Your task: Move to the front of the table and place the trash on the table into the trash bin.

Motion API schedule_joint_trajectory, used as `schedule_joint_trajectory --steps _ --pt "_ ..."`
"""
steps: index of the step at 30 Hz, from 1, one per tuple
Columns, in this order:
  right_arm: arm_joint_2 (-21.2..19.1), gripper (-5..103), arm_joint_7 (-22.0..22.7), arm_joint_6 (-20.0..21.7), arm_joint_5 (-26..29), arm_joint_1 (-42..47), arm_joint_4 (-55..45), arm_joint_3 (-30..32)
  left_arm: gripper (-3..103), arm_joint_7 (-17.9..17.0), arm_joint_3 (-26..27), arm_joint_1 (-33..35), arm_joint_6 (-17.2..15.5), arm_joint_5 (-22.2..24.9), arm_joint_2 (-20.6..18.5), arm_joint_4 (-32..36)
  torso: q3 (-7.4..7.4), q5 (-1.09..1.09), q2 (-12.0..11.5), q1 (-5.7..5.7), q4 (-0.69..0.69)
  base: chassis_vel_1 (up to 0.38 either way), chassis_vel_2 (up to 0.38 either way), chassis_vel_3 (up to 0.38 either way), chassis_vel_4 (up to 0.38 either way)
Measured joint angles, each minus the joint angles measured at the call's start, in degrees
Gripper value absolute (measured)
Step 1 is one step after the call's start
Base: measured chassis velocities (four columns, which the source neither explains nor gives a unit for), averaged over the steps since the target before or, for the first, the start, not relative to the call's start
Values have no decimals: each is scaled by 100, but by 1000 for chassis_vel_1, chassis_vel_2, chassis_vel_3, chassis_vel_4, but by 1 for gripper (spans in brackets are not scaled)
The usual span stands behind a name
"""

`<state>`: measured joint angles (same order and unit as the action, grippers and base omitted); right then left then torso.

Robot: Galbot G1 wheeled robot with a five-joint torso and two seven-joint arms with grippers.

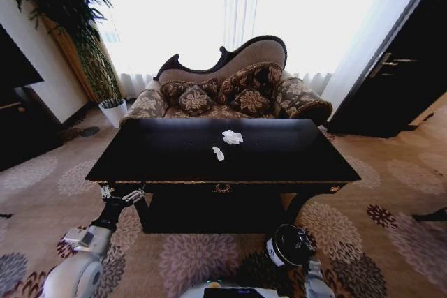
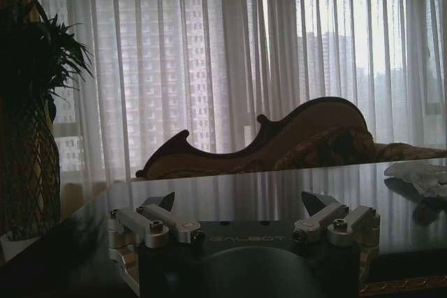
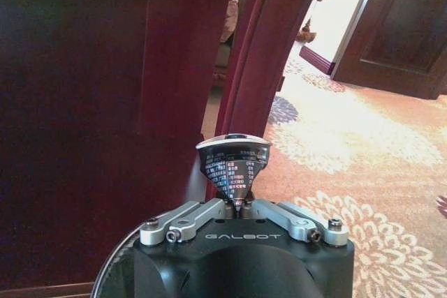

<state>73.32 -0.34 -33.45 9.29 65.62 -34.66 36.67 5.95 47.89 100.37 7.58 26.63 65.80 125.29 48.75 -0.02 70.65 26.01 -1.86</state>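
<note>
Risk: spread left claw (image 2: 241,218) at the glossy black gold-trimmed counter (image 1: 167,155) edge must overreach to mid-top white crumpled paper trash (image 1: 232,137), while right claw (image 3: 239,209) pinches a dark printed wrapper over the round dark labelled trash bin (image 1: 288,244).

Blown-out window backlight, dim foreground, fisheye edges

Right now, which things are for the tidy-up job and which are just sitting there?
For the job: table, trash (white paper wads on it), trash bin below the right gripper, which holds a dark printed wrapper, left gripper open by the table's front left corner.
Just there: sofa, potted plant, door, carpet.
</note>
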Motion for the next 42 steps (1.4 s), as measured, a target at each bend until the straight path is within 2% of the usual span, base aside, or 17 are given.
schedule_joint_trajectory --steps 1,2,3,5,8,11,13,17,19,23,25,28,37,40,42 --pt "4 0 -19 26 -2 9 -15 1 100 0 0 0 0 0 0 0 0 0 0 0 0 0 0 0 0" --pt "7 5 -35 42 -4 16 -19 2 100 0 0 0 0 0 0 0 0 1 0 0 0 0 0 0 0" --pt "7 5 -35 42 -4 16 -19 2 100 0 0 0 0 0 0 0 0 1 0 0 0 0 0 0 0" --pt "14 16 -49 73 -4 32 -25 6 100 0 0 0 0 0 0 0 0 0 0 0 0 0 0 0 0" --pt "19 21 -51 89 -6 48 -30 8 100 0 0 0 0 0 0 0 0 1 0 0 0 0 0 0 0" --pt "28 37 -54 91 -7 62 -46 9 100 0 0 0 0 0 0 0 0 0 1 0 0 0 0 0 0" --pt "34 37 -55 92 -7 67 -59 10 100 0 0 0 0 0 0 0 0 0 0 0 0 0 0 0 0" --pt "48 60 -60 92 -11 66 -84 7 100 0 0 0 0 0 0 0 0 0 1 0 0 0 0 0 0" --pt "50 60 -62 92 -11 66 -91 6 100 0 0 0 0 0 0 0 0 0 1 0 0 0 0 0 0" --pt "60 82 -69 90 -12 92 -113 5 100 0 0 0 0 0 0 0 0 0 1 0 0 0 0 0 0" --pt "64 82 -72 87 -12 108 -122 4 100 0 0 0 0 0 0 0 0 0 1 0 0 0 0 0 0" --pt "87 97 -80 73 -14 174 -177 1 100 0 0 0 0 0 0 0 0 0 1 0 0 0 0 0 0" --pt "134 100 -234 -186 -30 538 -518 31 100 0 0 0 0 0 0 0 0 0 1 0 0 0 0 0 0" --pt "212 100 -672 -328 121 934 -910 48 100 0 0 0 0 0 0 0 0 0 1 -1 -1 0 0 0 0" --pt "224 100 -777 -358 170 990 -966 52 100 0 0 0 0 0 0 0 -1 1 1 -1 -1 0 0 0 0"
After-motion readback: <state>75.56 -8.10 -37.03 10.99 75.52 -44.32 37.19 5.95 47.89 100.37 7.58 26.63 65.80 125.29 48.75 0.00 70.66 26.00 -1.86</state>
